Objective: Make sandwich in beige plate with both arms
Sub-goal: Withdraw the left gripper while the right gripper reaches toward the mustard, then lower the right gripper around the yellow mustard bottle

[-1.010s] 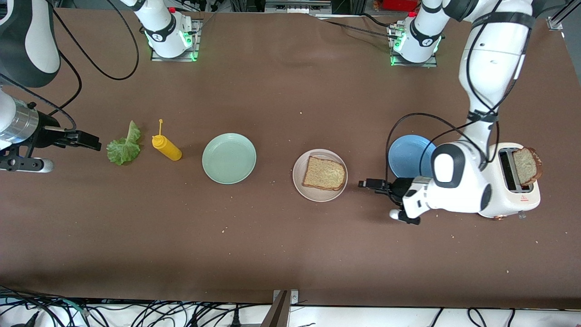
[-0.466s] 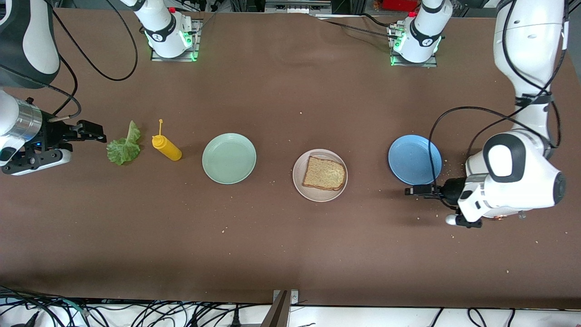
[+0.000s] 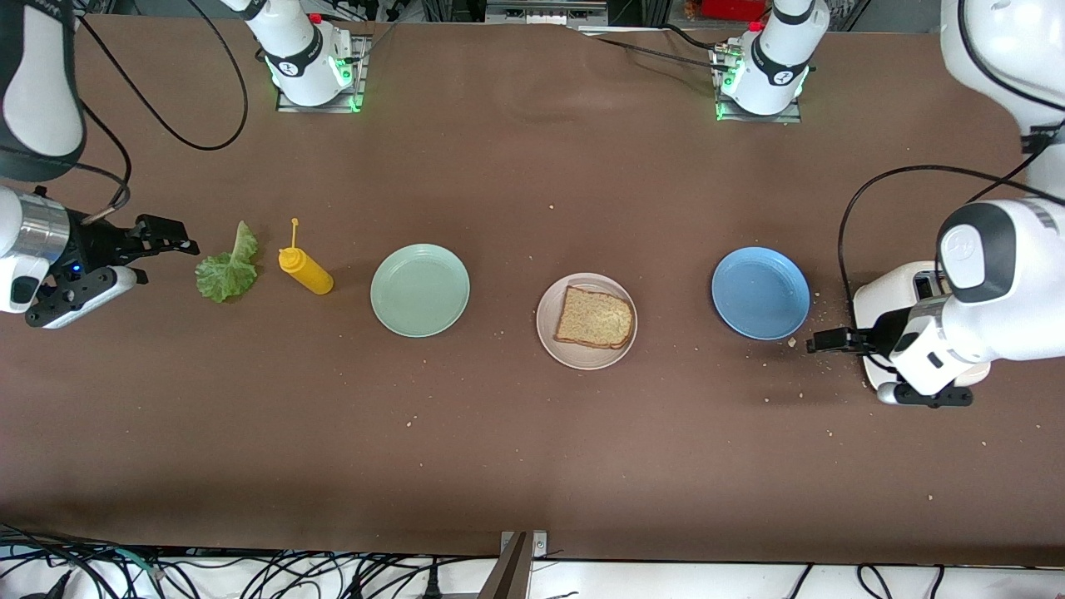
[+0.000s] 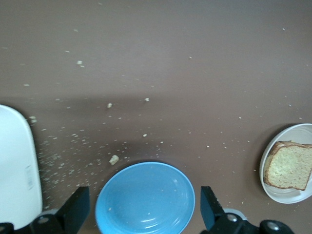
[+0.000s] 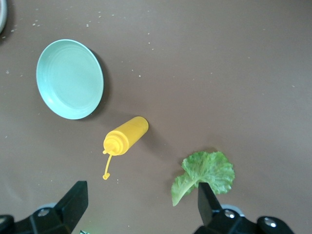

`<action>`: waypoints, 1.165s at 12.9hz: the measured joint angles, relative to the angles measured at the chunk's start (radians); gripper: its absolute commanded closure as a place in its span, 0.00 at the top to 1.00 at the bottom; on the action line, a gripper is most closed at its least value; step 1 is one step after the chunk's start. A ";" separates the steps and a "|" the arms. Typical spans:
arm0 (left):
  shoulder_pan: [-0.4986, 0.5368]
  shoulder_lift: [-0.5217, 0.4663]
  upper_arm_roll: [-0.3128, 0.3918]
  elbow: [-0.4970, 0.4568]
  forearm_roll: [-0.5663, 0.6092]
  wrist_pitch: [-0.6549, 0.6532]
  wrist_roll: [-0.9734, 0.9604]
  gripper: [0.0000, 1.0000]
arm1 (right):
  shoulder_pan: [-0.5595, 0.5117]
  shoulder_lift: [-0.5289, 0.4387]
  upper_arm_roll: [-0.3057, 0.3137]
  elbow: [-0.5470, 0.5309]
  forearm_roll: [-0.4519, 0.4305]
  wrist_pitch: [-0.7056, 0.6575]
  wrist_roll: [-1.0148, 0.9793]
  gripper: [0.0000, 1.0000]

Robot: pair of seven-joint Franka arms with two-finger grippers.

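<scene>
One bread slice [image 3: 594, 317] lies on the beige plate [image 3: 550, 333] mid-surface, while the lettuce [image 3: 225, 268] sits near the right arm's edge. The right pincer [image 3: 170, 246], open beside the leaf, could crumple it; the left pincer [image 3: 819, 341], open and empty, hangs between the blue plate [image 3: 760, 292] and toaster [image 3: 890, 293].

Over the last second the left gripper [image 3: 825, 341] has drawn back from beside the beige plate [image 3: 552, 334], past the blue plate [image 3: 760, 293], and now hangs with its fingers spread over the table between the blue plate and the white toaster [image 3: 892, 293]. The left arm now covers most of the toaster, so the bread slice that stood in it can no longer be seen. The right gripper [image 3: 176, 245], fingers apart, has edged closer to the lettuce leaf [image 3: 226, 268] and tilted slightly.
</scene>
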 measured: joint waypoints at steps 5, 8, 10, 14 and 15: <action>-0.001 -0.093 -0.001 0.001 0.149 -0.014 -0.086 1.00 | -0.040 0.031 -0.002 0.000 0.062 0.000 -0.181 0.99; -0.002 -0.144 -0.001 0.001 0.200 -0.033 -0.109 1.00 | -0.071 0.051 -0.002 -0.005 0.124 0.000 -0.318 0.99; -0.002 -0.175 -0.002 0.001 0.216 -0.038 -0.116 1.00 | -0.097 0.067 -0.003 -0.011 0.161 0.000 -0.430 0.99; -0.002 -0.183 -0.005 -0.004 0.218 -0.039 -0.127 1.00 | -0.113 0.082 -0.003 -0.012 0.181 0.000 -0.570 0.99; -0.002 -0.183 -0.005 -0.005 0.218 -0.039 -0.128 1.00 | -0.117 0.083 -0.003 -0.013 0.204 0.000 -0.602 0.99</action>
